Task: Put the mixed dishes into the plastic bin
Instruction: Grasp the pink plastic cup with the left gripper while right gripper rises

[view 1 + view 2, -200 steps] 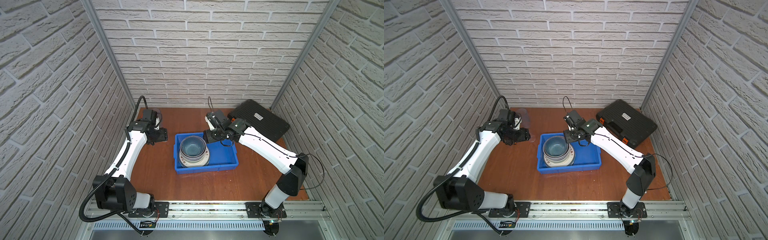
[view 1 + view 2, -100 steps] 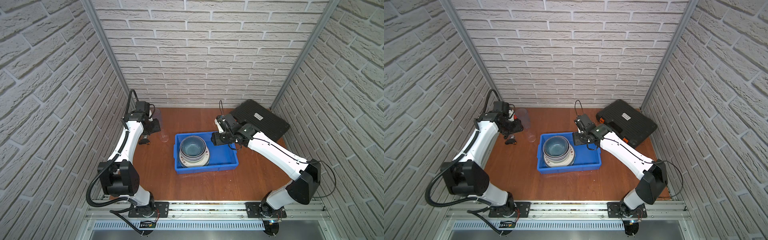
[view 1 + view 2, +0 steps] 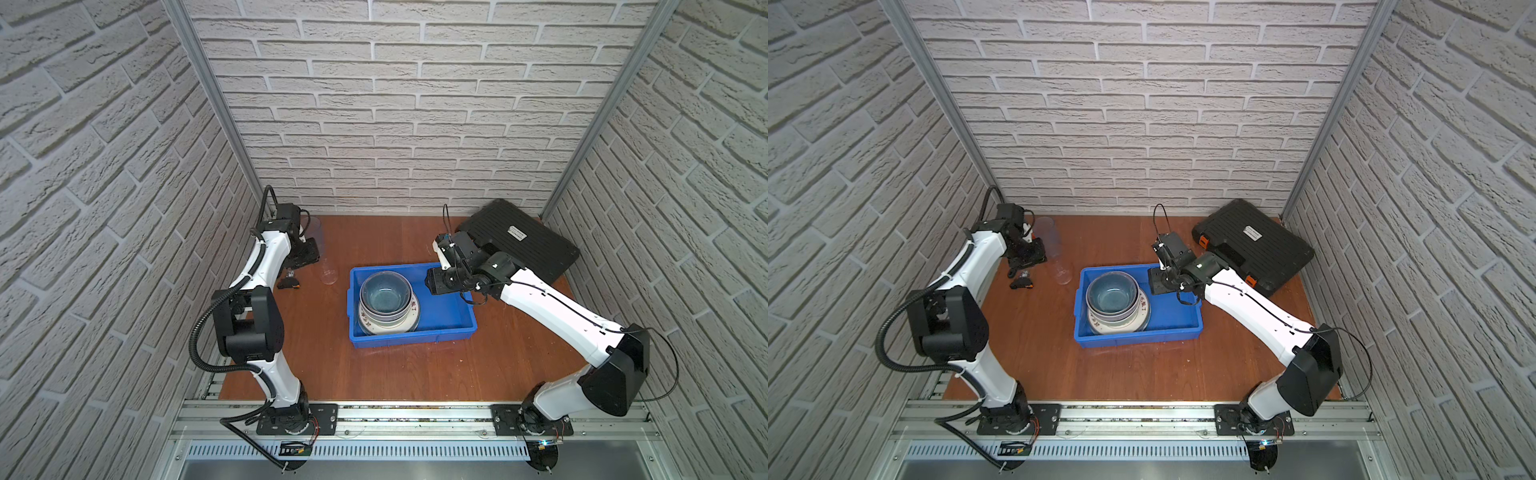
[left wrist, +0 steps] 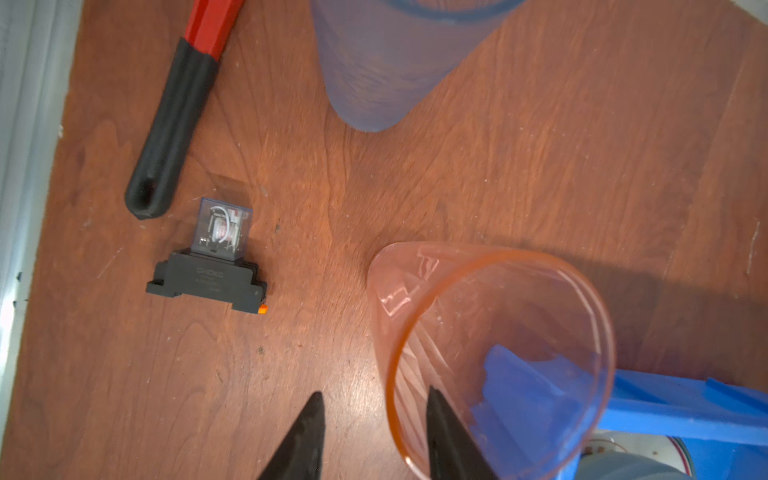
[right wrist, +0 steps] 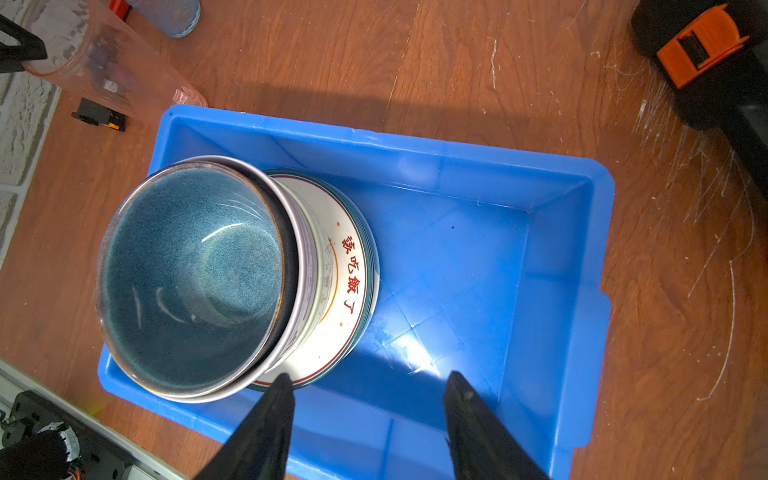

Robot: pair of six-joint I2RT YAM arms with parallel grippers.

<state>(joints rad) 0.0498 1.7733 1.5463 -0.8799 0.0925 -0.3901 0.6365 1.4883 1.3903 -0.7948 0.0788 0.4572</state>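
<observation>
The blue plastic bin holds a stack of dishes at its left end. A blue-grey bowl tops it, over a plate with a lettered rim. Left of the bin stands a clear pinkish tumbler. My left gripper is open astride its rim, one finger inside and one outside. A clear bluish tumbler stands behind it. My right gripper hangs open and empty over the bin.
A red pipe wrench with a black handle and a small relay on a black socket lie by the left wall. The black tool case with orange latches sits at the back right.
My left arm has folded back and its gripper now sits at the pinkish tumbler's rim with narrower jaws. My right gripper has drifted a little right and nearer over the bin.
</observation>
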